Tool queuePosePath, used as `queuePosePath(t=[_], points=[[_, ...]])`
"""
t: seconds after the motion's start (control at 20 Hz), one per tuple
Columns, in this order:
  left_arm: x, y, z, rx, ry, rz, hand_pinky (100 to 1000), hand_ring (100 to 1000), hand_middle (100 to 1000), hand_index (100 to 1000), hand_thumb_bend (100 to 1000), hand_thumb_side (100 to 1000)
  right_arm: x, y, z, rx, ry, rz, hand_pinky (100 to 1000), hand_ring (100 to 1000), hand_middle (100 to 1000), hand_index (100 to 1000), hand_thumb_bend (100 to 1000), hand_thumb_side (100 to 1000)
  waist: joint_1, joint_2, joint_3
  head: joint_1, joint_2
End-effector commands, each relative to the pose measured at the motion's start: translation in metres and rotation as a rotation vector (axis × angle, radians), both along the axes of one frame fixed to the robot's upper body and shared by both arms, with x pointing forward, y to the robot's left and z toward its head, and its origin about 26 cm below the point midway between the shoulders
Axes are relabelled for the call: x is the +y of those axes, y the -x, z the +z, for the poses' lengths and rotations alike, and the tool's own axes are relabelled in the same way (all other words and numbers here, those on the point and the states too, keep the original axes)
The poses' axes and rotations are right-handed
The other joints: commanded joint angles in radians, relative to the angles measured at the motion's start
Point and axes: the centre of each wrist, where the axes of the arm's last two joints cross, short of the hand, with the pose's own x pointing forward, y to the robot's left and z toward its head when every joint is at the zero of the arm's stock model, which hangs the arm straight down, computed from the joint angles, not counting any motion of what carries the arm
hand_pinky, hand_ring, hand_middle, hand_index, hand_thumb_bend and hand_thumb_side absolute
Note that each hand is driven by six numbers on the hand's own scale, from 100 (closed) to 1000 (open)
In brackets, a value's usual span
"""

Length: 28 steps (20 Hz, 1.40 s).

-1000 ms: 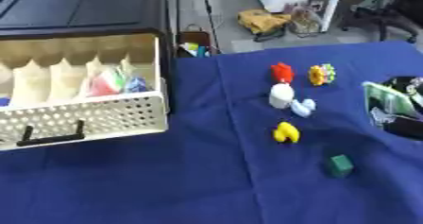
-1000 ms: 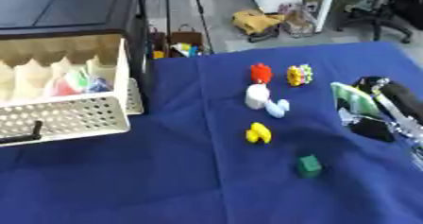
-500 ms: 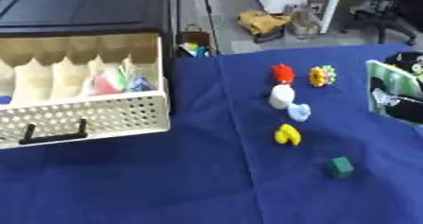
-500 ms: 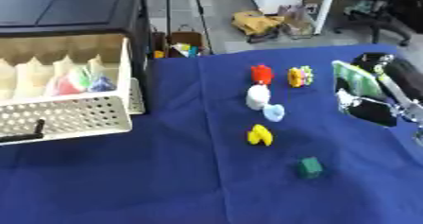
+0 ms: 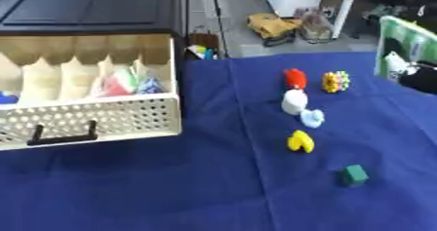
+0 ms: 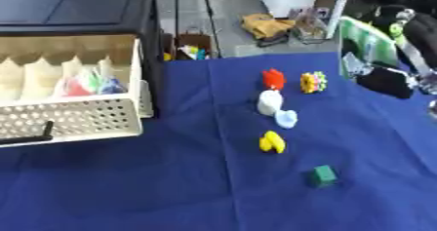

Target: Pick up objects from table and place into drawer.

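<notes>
The beige perforated drawer (image 5: 102, 120) stands pulled open at the left, under a black cabinet (image 5: 94, 6), with several coloured things inside. On the blue cloth lie a red piece (image 5: 294, 78), a yellow toothed piece (image 5: 335, 81), a white piece (image 5: 294, 102), a light blue piece (image 5: 312, 118), a yellow piece (image 5: 300, 141) and a green cube (image 5: 353, 175). My right hand (image 6: 386, 79) hovers at the right edge, level with the red piece and well apart from it; a green-edged flat part (image 6: 363, 47) shows on it. It is blurred. The left hand is out of sight.
The drawer has a black handle (image 5: 61, 136) on its front. Beyond the table's far edge, bags and clutter (image 5: 273, 25) lie on the floor. Blue cloth (image 5: 170, 186) stretches between the drawer and the pieces and along the front.
My right hand has risen along the right edge, from beside the yellow piece to level with the red piece. The light blue piece has turned and shifted a little; the other pieces on the cloth and the drawer have stayed put.
</notes>
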Motion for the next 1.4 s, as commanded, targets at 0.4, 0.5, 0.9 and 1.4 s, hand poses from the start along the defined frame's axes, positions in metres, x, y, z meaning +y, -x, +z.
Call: queuePosePath(t=[0.4, 0.5, 0.9, 1.4], points=[[0.001, 0.001, 0.011, -0.016, -0.028, -0.015, 557, 771, 713, 888, 313, 1000, 0.051, 0.015, 0.052, -0.286, 0.152, 0.151, 762, 838, 729, 656, 100, 622, -0.018, -0.038, 0.014, 0.002, -0.008], [0.002, 0.001, 0.011, -0.014, -0.029, -0.018, 558, 771, 714, 888, 312, 1000, 0.061, 0.014, 0.059, -0.315, 0.154, 0.183, 761, 837, 732, 662, 100, 620, -0.021, -0.045, 0.018, 0.000, -0.007], [0.002, 0.002, 0.009, -0.001, -0.033, -0.026, 560, 772, 714, 888, 310, 1000, 0.104, -0.004, 0.085, -0.364, 0.131, 0.307, 760, 837, 734, 670, 100, 613, -0.033, -0.064, 0.038, -0.006, 0.002], [0.002, 0.002, 0.009, 0.009, -0.033, -0.038, 562, 772, 715, 888, 307, 1000, 0.155, -0.039, 0.100, -0.366, 0.149, 0.413, 760, 838, 739, 684, 100, 623, -0.046, -0.080, 0.081, -0.022, 0.014]])
